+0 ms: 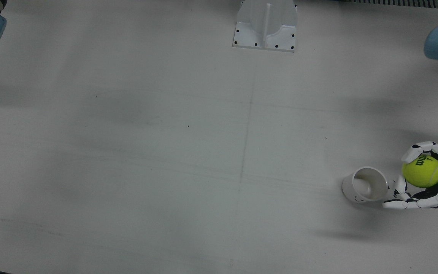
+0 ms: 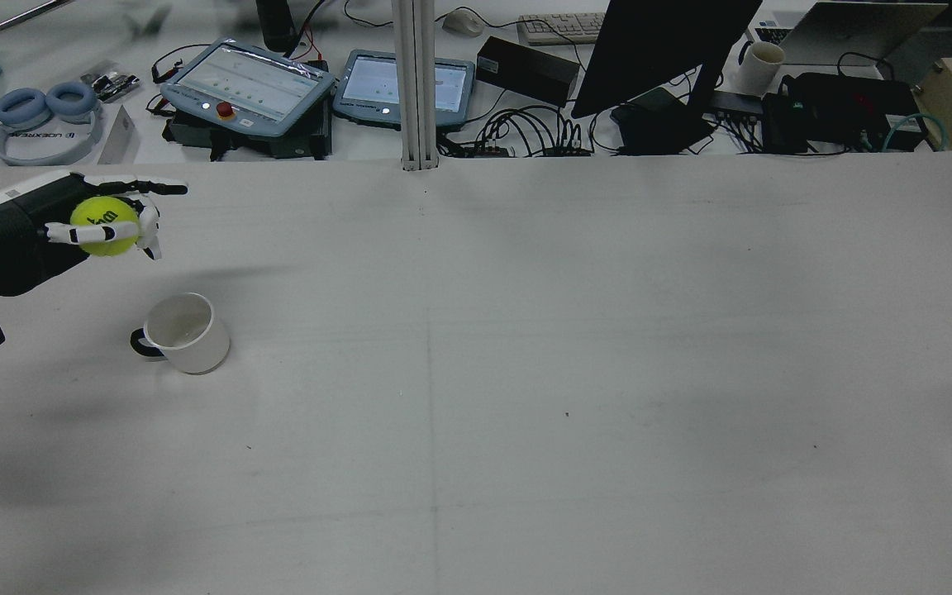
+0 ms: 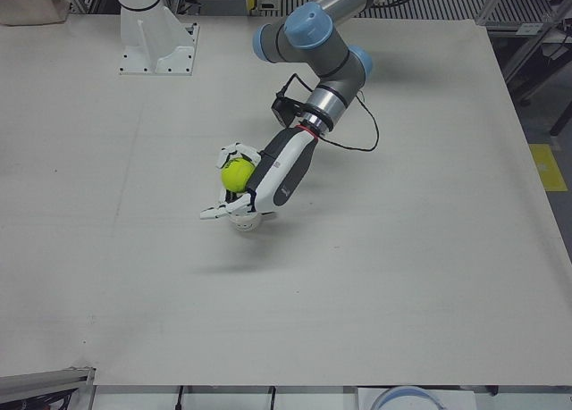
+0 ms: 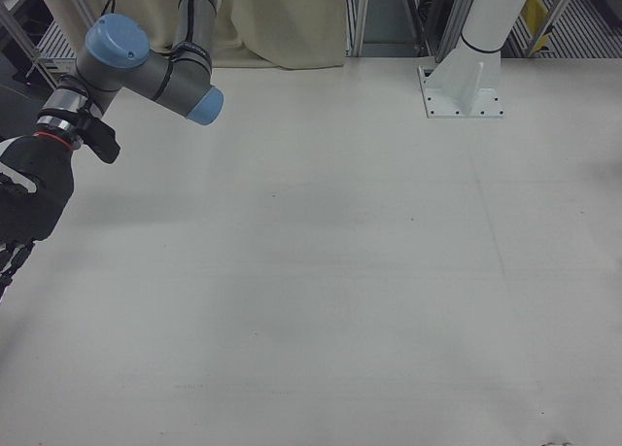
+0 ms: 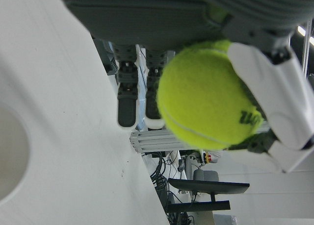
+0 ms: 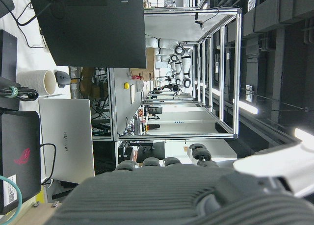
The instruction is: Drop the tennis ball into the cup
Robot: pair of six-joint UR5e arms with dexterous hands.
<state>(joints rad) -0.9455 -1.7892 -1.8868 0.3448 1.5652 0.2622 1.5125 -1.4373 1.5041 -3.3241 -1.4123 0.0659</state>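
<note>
now the left hand (image 2: 104,223) grips the tennis ball (image 2: 105,226), fingers curled around it, held in the air just beyond the cup (image 2: 183,332) at the left side of the table (image 2: 525,372). the white cup stands upright and empty. the right hand (image 4: 29,203) hangs at the right edge; its fingers stand open.

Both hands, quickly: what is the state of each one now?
Left hand: shut on the yellow-green felt tennis ball.
Right hand: open and empty.
</note>
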